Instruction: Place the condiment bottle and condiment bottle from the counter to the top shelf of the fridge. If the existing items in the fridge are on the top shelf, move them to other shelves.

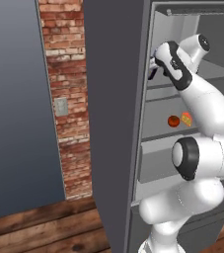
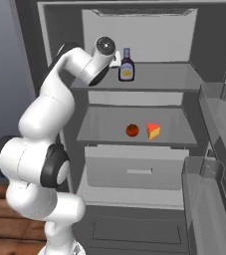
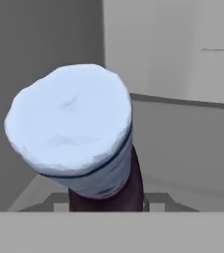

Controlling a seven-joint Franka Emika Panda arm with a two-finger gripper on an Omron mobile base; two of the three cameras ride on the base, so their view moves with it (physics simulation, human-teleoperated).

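The fridge [image 2: 59,20] stands open in front of me. A condiment bottle [image 2: 126,67] with a dark body, pale label and white cap [image 3: 71,116] stands upright at the left of the top shelf [image 2: 169,79]. My gripper [image 1: 152,69] reaches in at that shelf's height and is shut on the bottle; its fingertips show on both sides of the bottle in the hand view. One shelf lower [image 2: 104,132] lie the existing items, a red ball [image 2: 132,130] and an orange cheese wedge [image 2: 154,131], side by side. The counter is out of view.
Below the lower shelf sits a wide drawer [image 2: 134,169]. Clear door racks [image 2: 209,199] jut in at the right. My arm's elbow [image 2: 50,169] fills the fridge's left front. A brick wall [image 1: 66,99] lies left of the fridge.
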